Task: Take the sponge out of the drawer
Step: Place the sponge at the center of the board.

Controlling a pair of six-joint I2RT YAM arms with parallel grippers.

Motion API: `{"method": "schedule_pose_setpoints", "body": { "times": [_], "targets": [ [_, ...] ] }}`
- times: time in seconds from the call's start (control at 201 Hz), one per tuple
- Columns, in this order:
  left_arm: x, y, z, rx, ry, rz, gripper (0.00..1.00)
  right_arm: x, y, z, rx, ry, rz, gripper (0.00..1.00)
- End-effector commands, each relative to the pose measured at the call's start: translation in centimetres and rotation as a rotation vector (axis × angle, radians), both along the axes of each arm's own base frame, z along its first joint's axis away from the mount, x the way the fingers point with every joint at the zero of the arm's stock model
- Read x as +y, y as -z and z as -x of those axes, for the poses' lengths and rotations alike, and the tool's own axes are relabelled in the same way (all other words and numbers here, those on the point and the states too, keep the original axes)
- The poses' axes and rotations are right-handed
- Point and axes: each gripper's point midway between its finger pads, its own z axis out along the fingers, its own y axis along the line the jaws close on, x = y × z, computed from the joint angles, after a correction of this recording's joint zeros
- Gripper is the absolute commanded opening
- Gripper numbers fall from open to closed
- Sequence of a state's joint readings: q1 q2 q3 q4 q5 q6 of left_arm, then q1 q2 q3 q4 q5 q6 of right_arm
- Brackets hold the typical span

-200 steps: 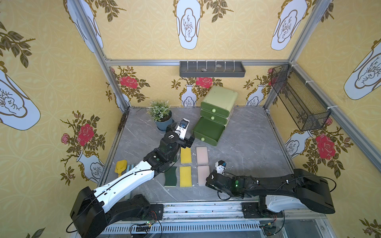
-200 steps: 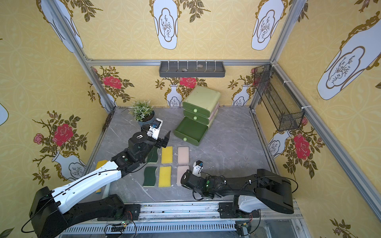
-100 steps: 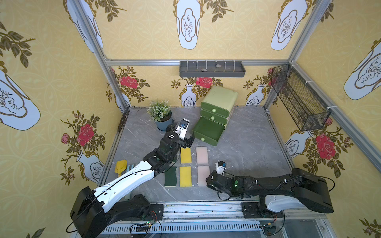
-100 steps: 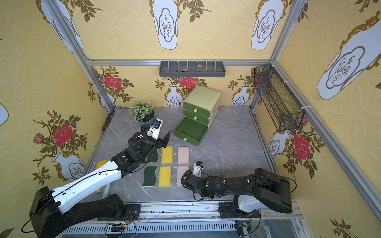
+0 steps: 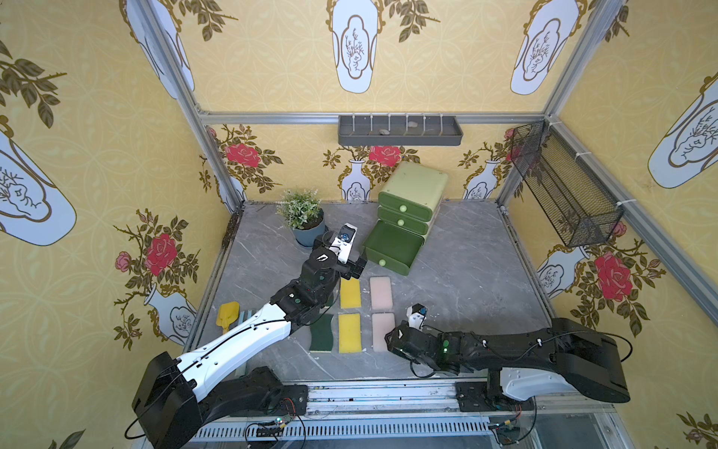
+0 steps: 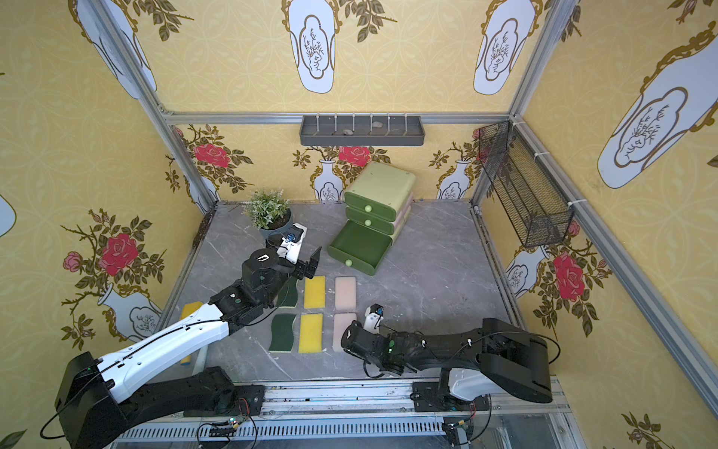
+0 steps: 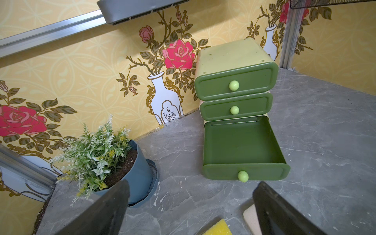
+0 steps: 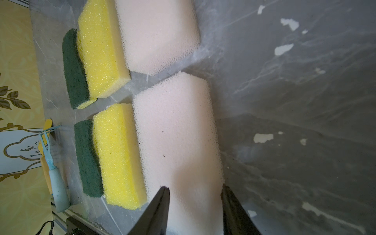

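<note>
On the gray table (image 5: pixel 466 272) the green drawer unit (image 5: pixel 412 186) is seen with its bottom drawer (image 5: pixel 392 245) pulled out. The left gripper (image 7: pixel 191 187) is held wide open and empty. The right gripper (image 8: pixel 195 187) is seen partly open, astride the near pink sponge (image 8: pixel 177 132), which is laid flat beside 5 other sponges (image 5: pixel 349 333).

Worktop (image 5: pixel 466 280) right of drawer unit (image 5: pixel 413 186) is lying open for passing thru. Plant pot (image 5: pixel 307 235) is crowding the unit's left side; sponges (image 5: pixel 350 293) are filling front-centre, narrow gaps btwn.
</note>
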State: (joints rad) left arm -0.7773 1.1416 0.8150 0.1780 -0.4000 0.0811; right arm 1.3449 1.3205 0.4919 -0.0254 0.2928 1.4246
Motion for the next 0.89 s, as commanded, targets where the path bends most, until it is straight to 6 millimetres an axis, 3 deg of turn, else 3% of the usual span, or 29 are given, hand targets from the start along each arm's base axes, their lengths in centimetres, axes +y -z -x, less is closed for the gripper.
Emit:
{"method": "schedule_pose_setpoints", "body": {
  "times": [0.0, 0.274, 0.518, 0.682, 0.886],
  "targets": [
    [0.0, -0.3, -0.2, -0.019, -0.007, 0.007, 1.00, -0.1, -0.4, -0.3, -0.015, 0.014, -0.002, 0.49],
    [0.0, -0.3, -0.2, -0.021, -0.008, 0.005, 1.00, -0.4, -1.0, -0.7, -0.036, 0.014, 0.016, 0.60],
    [0.1, -0.5, -0.2, -0.024, -0.008, 0.007, 1.00, -1.4, -1.6, -1.8, -0.051, 0.016, 0.055, 0.61],
    [0.5, -1.3, 0.2, -0.012, -0.017, 0.056, 1.00, -2.0, -2.9, -4.2, -0.076, 0.009, 0.049, 0.61],
    [0.7, -1.8, 1.3, 0.064, -0.007, 0.150, 1.00, -2.8, -6.2, -8.6, -0.165, 0.014, 0.038, 0.64]
  ]
}}
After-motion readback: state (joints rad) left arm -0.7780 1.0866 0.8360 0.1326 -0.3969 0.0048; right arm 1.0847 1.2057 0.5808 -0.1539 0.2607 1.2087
